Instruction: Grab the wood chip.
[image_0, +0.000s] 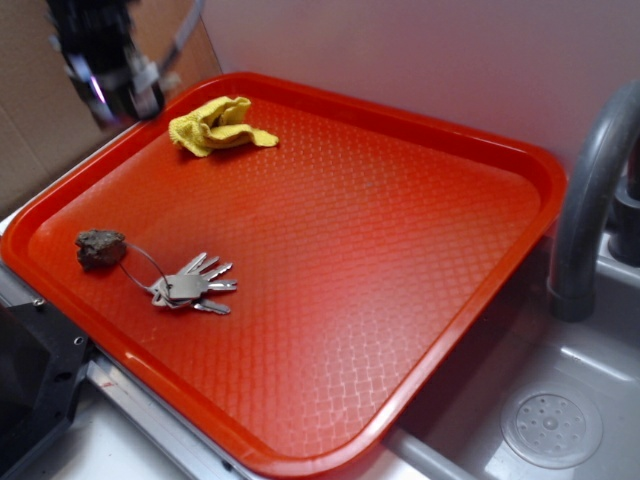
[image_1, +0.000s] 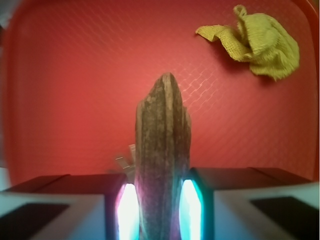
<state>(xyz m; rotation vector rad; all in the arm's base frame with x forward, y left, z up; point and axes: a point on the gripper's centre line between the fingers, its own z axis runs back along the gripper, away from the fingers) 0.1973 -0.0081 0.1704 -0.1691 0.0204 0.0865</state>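
Note:
The wood chip (image_1: 162, 130), a flat grey-brown sliver with a pointed tip, stands upright between the two fingers of my gripper (image_1: 160, 200) in the wrist view. The jaws are shut on its lower part, and its tip sticks out ahead of them over the red tray (image_1: 75, 100). In the exterior view the gripper (image_0: 108, 88) hangs blurred above the tray's far left corner, well off the surface. I cannot make out the chip there.
A crumpled yellow cloth (image_0: 218, 125) (image_1: 257, 45) lies near the tray's (image_0: 380, 250) far left corner. A key bunch (image_0: 190, 288) tied to a rough brown lump (image_0: 100, 248) lies at the left edge. A grey faucet (image_0: 590, 190) and sink drain (image_0: 550, 428) are on the right.

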